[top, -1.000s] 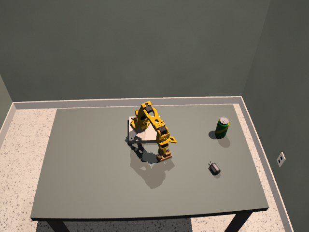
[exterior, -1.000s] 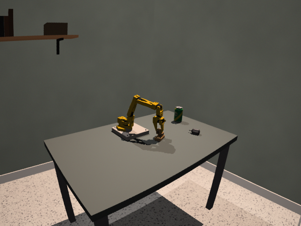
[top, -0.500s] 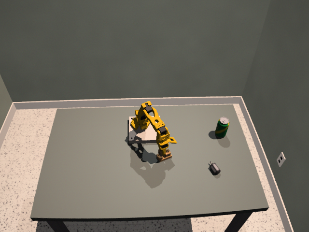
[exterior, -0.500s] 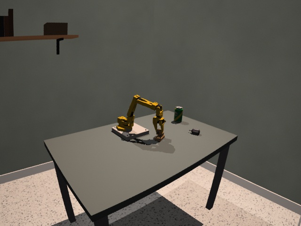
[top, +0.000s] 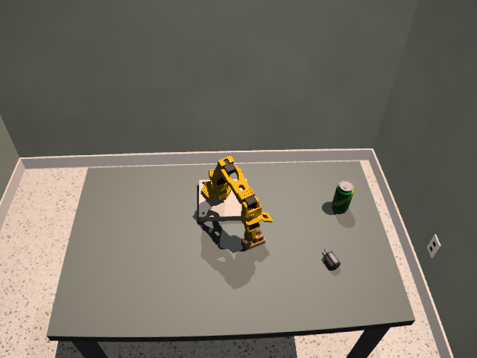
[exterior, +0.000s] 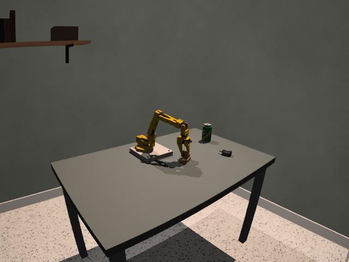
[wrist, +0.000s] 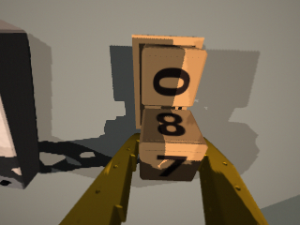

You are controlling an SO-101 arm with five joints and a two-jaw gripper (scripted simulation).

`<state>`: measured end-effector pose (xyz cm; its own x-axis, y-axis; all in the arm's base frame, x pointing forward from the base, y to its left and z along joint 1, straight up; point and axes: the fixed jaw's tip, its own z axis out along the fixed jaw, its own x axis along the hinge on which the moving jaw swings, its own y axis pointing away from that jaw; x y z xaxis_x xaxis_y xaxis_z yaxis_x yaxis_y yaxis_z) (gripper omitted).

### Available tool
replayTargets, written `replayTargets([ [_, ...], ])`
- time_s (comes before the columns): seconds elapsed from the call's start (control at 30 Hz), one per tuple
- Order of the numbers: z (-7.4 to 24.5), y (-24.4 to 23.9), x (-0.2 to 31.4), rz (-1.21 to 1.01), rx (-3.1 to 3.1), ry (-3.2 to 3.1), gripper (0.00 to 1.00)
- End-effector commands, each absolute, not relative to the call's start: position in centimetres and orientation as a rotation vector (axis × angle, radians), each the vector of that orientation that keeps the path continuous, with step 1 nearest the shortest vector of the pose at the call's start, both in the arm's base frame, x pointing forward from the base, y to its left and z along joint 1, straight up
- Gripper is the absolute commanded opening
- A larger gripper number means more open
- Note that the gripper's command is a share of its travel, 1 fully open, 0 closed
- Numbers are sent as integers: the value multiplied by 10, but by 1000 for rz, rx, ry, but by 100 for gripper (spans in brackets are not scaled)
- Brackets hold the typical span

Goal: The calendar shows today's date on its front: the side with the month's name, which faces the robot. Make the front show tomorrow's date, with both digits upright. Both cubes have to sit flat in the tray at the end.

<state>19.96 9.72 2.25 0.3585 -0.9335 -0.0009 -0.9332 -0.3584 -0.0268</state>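
Note:
The wooden calendar (top: 253, 242) stands on the table in front of the arm's base; it also shows in the exterior view (exterior: 184, 160). In the wrist view its tray (wrist: 141, 47) holds one tan cube, and a nearer one is held raised above the tray. The far cube (wrist: 173, 82) shows a 0 on top. The near cube (wrist: 172, 136) shows a 7 on top and an 8 on the face towards the far cube. My gripper (wrist: 171, 157) points down, with its yellow fingers on either side of the near cube, shut on it. The side with the month's name is hidden.
A green can (top: 343, 197) stands at the right rear of the table. A small dark plug-like object (top: 331, 260) lies at the right front. The arm's white base plate (wrist: 14, 117) is close on the left of the calendar.

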Motion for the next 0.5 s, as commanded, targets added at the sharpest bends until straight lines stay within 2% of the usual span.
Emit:
replayTargets([
  [0.0,18,97,197,-8,-2584,1770,0],
  [0.47,12,97,196,-8,-2584,1769,0],
])
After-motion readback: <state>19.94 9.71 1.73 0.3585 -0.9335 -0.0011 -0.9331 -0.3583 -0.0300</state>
